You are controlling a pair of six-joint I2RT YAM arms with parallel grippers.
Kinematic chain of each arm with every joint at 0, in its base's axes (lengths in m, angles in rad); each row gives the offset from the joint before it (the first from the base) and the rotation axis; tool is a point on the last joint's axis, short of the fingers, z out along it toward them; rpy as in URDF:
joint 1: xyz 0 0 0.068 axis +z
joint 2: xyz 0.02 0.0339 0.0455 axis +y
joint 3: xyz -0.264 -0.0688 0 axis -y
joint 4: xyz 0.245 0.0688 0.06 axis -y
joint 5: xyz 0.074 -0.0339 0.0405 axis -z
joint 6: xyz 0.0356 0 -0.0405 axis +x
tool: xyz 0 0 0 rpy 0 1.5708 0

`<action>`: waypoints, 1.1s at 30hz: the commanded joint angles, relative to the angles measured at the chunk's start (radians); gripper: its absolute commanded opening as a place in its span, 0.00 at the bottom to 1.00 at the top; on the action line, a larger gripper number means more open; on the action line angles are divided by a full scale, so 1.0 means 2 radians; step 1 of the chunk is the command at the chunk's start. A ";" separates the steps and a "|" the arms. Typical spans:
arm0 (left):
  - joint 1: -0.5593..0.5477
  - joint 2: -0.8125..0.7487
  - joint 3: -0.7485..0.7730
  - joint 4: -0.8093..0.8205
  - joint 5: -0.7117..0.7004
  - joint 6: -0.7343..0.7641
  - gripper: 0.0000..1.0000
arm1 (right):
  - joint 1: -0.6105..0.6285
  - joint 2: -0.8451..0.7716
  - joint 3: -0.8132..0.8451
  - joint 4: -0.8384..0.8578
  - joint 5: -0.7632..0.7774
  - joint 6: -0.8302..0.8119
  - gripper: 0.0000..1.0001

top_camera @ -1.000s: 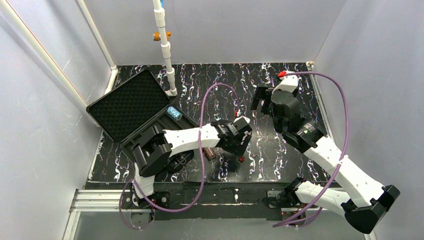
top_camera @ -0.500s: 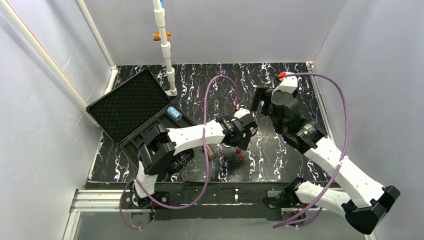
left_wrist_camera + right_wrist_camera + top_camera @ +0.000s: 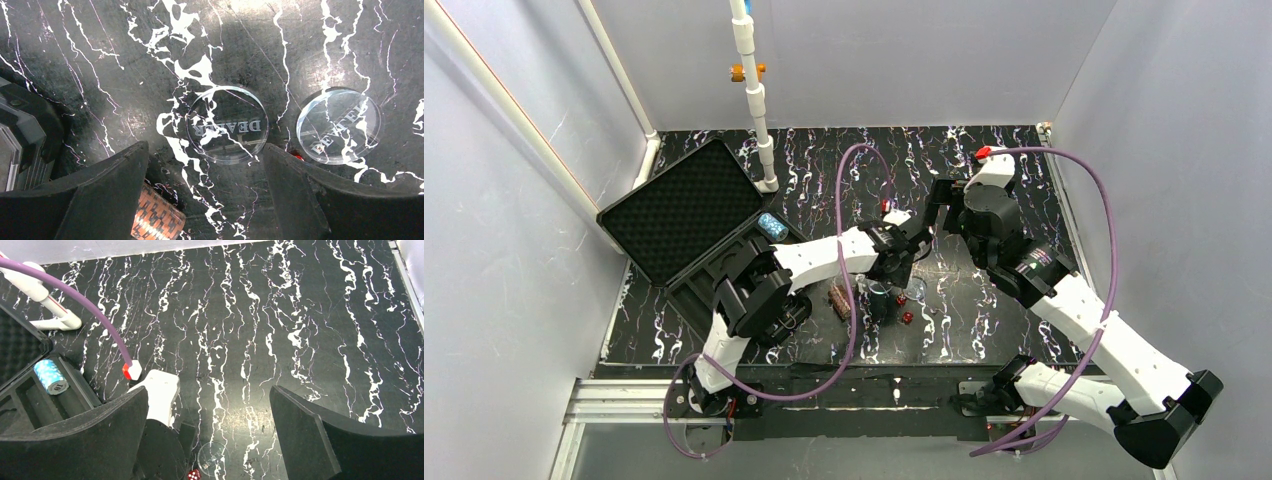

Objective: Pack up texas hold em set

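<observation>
**Top view:** black case (image 3: 686,208) lies open at L side of table (image 3: 994,160), foam-lined lid tilted back, base toward the arms. Blue-white chip stack (image 3: 771,226) lies on its side in a base compartment next to the hinge. Rest of the set is out on the table near centre: brown chip stack (image 3: 839,297), red dice (image 3: 907,317) and clear discs (image 3: 914,290), which are faint from here. Left gripper (image 3: 882,298) is down among them, betw. brown stack and dice. Right gripper (image 3: 939,205) hangs just beyond; its opening can't be read in this view.

**Left wrist:** left gripper (image 3: 205,147) is spread wide w/ nothing held. Both clear discs lie flat and read DEALER. One disc (image 3: 227,124) is just ahead of the fingertips, centred betw. them. The other disc (image 3: 338,126) is just beside it, apart, ahead of R finger. Brown chip stack (image 3: 157,217) is on its side, close inside L finger and partly hidden by it. A sliver of red die (image 3: 298,157) shows at R finger's tip.

**Right wrist:** right gripper (image 3: 209,390) is wide open, empty, above the table. Case corner w/ blue-white chip stack (image 3: 50,376) sits at L edge. Left arm's white wrist (image 3: 161,395), a disc (image 3: 212,457) and a die (image 3: 193,474) are at bottom.
</observation>
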 commanded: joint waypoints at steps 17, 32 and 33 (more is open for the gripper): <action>0.022 0.008 -0.020 0.036 0.037 0.001 0.82 | -0.001 0.001 0.000 0.029 -0.011 -0.009 0.98; 0.022 0.016 -0.039 0.061 0.056 -0.006 0.79 | -0.001 -0.001 -0.005 0.030 -0.013 -0.009 0.98; 0.022 0.015 -0.042 0.062 0.056 -0.007 0.78 | -0.001 0.000 -0.006 0.030 -0.013 -0.009 0.98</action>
